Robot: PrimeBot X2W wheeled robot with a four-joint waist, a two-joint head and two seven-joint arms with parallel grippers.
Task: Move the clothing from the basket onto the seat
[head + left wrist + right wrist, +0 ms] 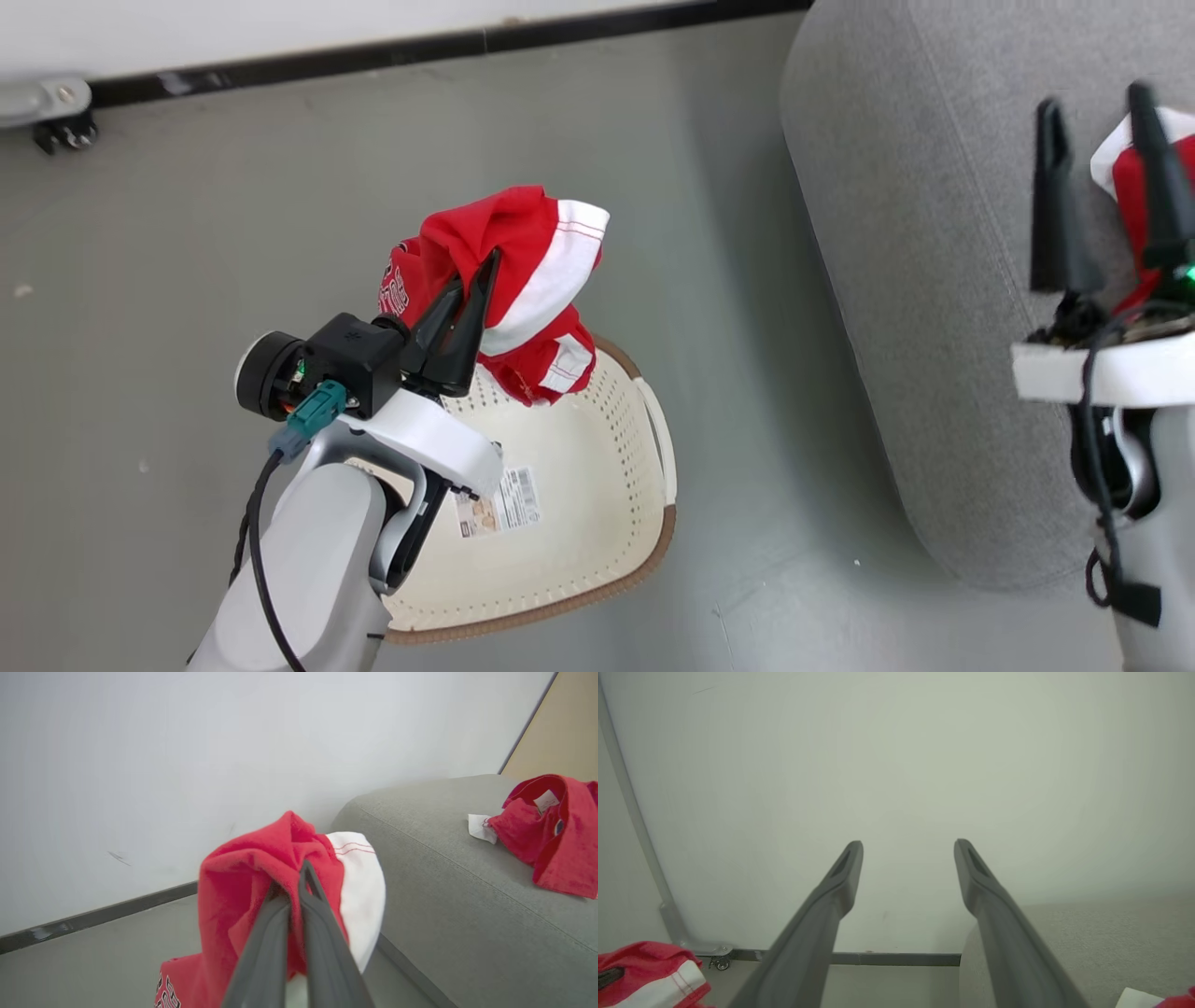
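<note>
Grey floor (187, 233), pale wall behind with a dark baseboard (420, 47).

Seat (896, 233): big grey upholstered block on the robot's right, standing on the floor, rounded corner nearest the basket.

Basket (653, 551): cream, perforated, brown rim, on the floor left of the seat and apart from it. Barcode label (499, 504) shows on its bottom.

First garment (523, 271): red with a white band, bunched and hanging from the left arm over the basket's far rim. Its lower end overlaps the rim in the head view; can't tell if they touch. It is off the seat.

Second garment (1134, 187): red with white trim, lying crumpled on top of the seat.

Left gripper (478, 271): fingers pressed together, pinching a fold of the first garment. The left wrist view shows the cloth held between the fingers, the right tip uncovered.

Right gripper (1094, 98): over the seat, fingers spread wide, pointing toward the wall. In the head view one finger overlaps the second garment.
</note>
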